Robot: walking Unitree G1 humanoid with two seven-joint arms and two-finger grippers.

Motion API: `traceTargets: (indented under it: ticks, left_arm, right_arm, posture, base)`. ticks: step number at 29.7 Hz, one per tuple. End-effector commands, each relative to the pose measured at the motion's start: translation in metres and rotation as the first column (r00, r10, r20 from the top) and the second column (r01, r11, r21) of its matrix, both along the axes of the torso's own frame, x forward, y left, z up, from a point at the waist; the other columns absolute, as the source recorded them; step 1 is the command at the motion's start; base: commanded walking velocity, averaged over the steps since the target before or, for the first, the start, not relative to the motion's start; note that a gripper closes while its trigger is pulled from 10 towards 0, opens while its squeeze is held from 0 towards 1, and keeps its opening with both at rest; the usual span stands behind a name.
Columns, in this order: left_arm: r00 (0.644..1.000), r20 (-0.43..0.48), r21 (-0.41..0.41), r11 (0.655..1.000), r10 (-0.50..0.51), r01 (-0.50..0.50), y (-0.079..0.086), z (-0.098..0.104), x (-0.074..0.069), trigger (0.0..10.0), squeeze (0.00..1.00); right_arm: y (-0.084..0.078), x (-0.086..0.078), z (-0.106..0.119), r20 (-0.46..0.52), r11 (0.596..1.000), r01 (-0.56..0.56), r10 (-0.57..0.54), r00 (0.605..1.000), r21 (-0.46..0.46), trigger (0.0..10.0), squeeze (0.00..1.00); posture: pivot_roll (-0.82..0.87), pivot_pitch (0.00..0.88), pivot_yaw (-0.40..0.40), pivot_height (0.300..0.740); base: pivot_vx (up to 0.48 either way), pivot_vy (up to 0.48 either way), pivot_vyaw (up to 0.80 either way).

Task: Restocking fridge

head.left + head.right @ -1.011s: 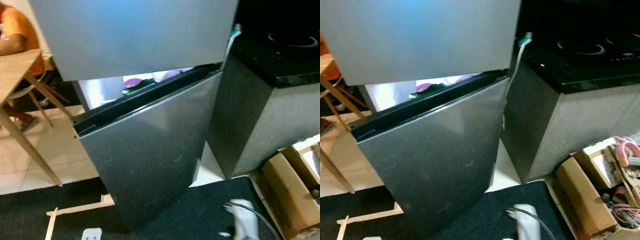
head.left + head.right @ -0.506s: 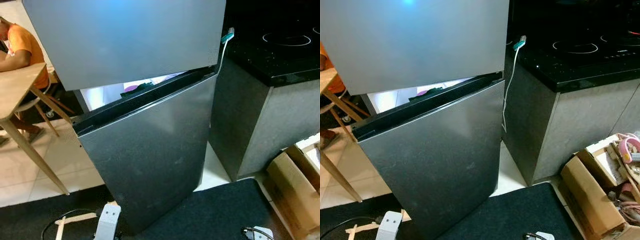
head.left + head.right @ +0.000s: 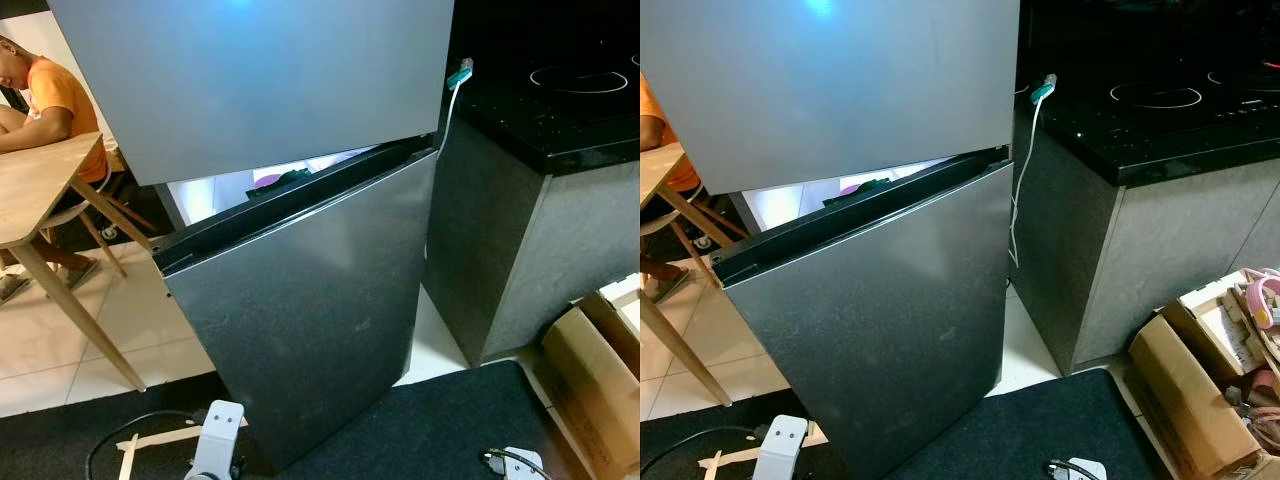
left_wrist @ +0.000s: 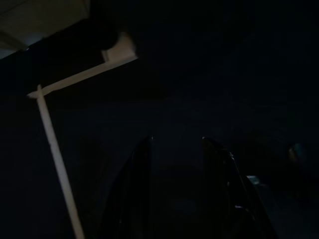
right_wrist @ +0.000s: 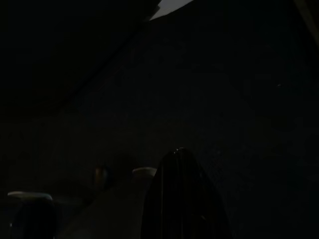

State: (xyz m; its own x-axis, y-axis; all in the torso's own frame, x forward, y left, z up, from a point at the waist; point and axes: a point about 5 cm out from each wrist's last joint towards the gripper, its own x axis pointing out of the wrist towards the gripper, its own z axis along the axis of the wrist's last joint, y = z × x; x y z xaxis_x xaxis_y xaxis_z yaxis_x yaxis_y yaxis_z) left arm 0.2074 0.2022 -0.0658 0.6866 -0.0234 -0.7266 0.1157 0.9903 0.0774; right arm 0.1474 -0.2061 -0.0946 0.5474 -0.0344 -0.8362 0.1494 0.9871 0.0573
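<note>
Bright sharp head views, wrist views near-black

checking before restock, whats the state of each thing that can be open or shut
lower fridge door: ajar, lit interior showing through the gap
upper fridge door: looks shut
cardboard box: open, flaps up, items inside
left claw: open, hanging low in the dark
right claw: too dark to tell

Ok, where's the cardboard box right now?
In the eye views the cardboard box sits on the floor at the robot's right, beside the dark counter and the black mat.
</note>
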Motion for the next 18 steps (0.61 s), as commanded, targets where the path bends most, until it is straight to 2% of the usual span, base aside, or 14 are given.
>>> traceTargets:
  ticks: [1, 11, 13, 18]
  left_arm:
    - [1.000, 0.018, -0.011, 1.000, 0.005, -0.005, 0.000, 0.001, 0.001, 10.0, 0.00]
    - [0.998, 0.060, -0.042, 0.999, -0.001, 0.003, -0.006, 0.005, 0.007, 10.0, 0.00]
    - [0.997, 0.072, -0.046, 0.999, -0.004, 0.007, -0.007, 0.007, 0.009, 10.0, 0.00]
    - [0.996, 0.088, -0.050, 0.999, -0.010, 0.014, -0.009, 0.008, 0.011, 10.0, 0.00]
  right_arm:
    - [0.006, -0.001, -0.002, -0.010, 0.999, -0.032, 0.032, 0.999, -0.005, 10.0, 0.00]
    - [0.016, 0.003, -0.002, -0.011, 0.996, -0.088, 0.088, 0.996, -0.010, 10.0, 0.00]
    - [0.020, 0.006, -0.001, -0.012, 0.987, -0.158, 0.158, 0.987, -0.030, 10.0, 0.00]
    - [0.026, 0.009, -0.001, -0.010, 0.975, -0.218, 0.217, 0.976, -0.042, 10.0, 0.00]
  posture:
    - [-0.10, 0.019, 0.081, 0.734]
    - [-0.10, 0.023, 0.066, 0.734]
    - [-0.10, 0.021, 0.062, 0.734]
    - [-0.09, 0.016, 0.044, 0.734]
  base:
    - [0.251, 0.000, 0.00]
    - [0.281, 0.000, 0.00]
    - [0.332, 0.000, 0.00]
    - [0.330, 0.000, 0.00]
